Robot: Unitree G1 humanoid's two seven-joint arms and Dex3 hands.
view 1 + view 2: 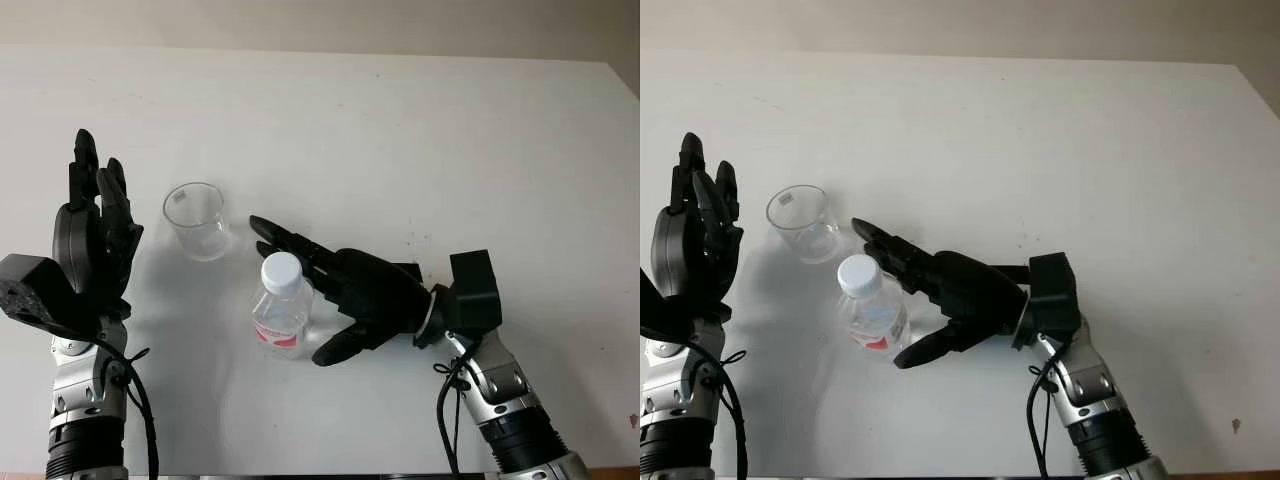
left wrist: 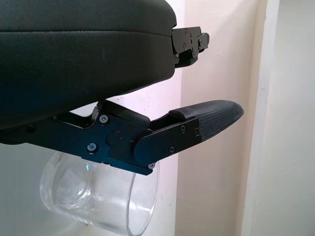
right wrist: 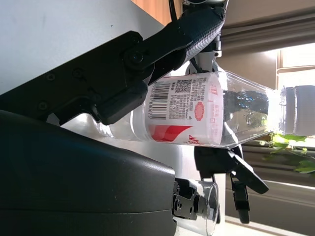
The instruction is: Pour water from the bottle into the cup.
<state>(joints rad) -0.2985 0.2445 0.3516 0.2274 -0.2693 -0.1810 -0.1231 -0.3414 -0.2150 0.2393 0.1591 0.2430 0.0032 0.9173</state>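
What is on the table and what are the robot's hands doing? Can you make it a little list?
table: white
bottle: clear, white cap on, red label, standing upright
cup: clear, looks empty, standing beyond and left of the bottle
right hand: around the bottle, not closed on it yet
left hand: open, raised left of the cup
pouring: not begun
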